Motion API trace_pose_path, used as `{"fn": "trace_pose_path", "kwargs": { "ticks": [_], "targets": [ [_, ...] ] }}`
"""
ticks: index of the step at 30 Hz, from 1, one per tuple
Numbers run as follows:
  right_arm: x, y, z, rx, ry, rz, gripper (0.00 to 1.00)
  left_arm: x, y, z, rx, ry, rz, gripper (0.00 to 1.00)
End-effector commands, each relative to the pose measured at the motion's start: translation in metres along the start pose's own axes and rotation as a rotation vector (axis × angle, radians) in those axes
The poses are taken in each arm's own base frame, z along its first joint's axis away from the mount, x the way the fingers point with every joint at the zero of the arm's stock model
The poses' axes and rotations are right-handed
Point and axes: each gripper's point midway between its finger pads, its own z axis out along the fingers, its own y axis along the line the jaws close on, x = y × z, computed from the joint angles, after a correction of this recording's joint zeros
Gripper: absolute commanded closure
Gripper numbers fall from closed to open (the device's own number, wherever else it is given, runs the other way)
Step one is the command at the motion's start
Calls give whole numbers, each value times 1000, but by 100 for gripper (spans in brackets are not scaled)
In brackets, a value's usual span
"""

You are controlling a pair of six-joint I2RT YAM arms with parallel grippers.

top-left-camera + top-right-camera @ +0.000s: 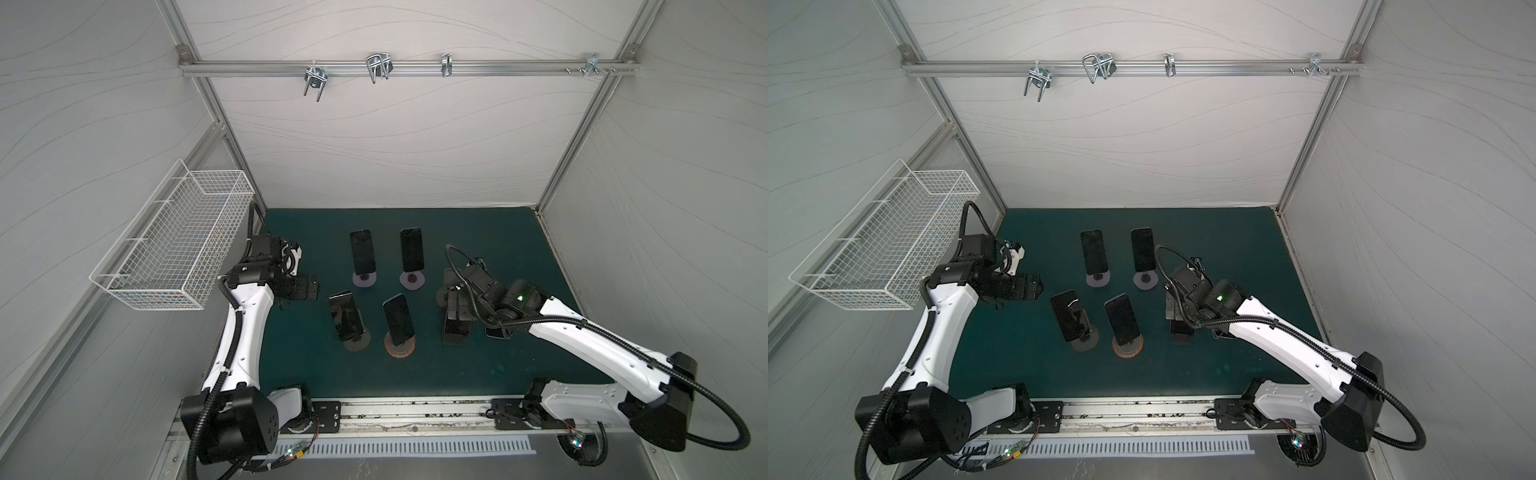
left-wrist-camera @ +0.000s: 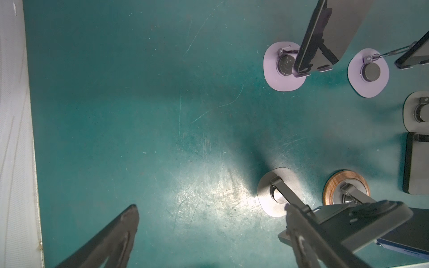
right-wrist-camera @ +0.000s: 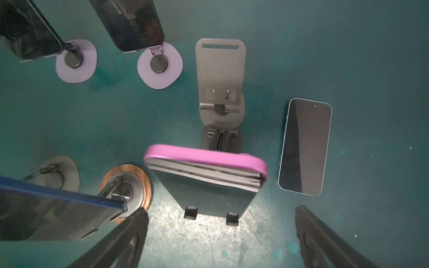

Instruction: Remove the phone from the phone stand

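Green mat (image 1: 436, 374): covers the floor of a white-walled cell, scratched and shiny in patches.

Left arm (image 1: 245, 328) and right arm (image 1: 590, 345): reach in from the near rail, one on each side.

Wire basket (image 1: 174, 257): hangs on the wall beside the left arm.

Mid-mat, four propped handsets:
- Back-left phone (image 1: 362, 257) and back-right phone (image 1: 411, 254): stand on lilac bases.
- Front-left phone (image 1: 344, 318): stands on a grey base.
- Blue-cased phone (image 1: 397, 319): stands on a wood-rimmed base (image 1: 400, 348).

Pink-cased phone (image 3: 204, 183): leans in a black stand (image 3: 232, 219) under the right gripper (image 3: 221, 211), untouched.

Flat phone (image 3: 305, 146): lies screen-up on the mat, off any stand. Sits just beside the empty grey stand (image 3: 220, 81) without touching it (in both top views mostly hidden under the right arm, probably the pale corner at its edge).

Right fingers (image 3: 130, 234): stand spread wide on either side of the pink-cased phone's lower end, gripping nothing.

Left gripper (image 2: 211, 206): hovers over bare mat near the front-left phone. Left fingers (image 2: 116, 234): likewise splayed, nothing between them.
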Motion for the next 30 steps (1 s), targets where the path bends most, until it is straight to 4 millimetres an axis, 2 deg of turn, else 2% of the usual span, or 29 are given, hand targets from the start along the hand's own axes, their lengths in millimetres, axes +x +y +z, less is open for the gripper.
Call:
{"fn": "trace_pose_path", "kwargs": {
  "ticks": [1,9,15,18,24,30],
  "targets": [
    [0,4,13,21,-12,47,1,-2,-1,-4,-1,-19,24,0],
    [1,12,43,62,-14,58,2,0,-2,-3,5,-15,26,0],
    [6,10,57,98,-9,53,11,1,-2,-1,4,-11,26,0],
    [8,7,60,106,-13,53,19,1,-2,-1,6,-10,25,0],
    [7,6,55,105,-16,39,30,1,-3,-1,11,-9,25,0],
    [-3,5,31,72,-29,29,36,1,-2,-2,8,-12,25,0]
  ]
}}
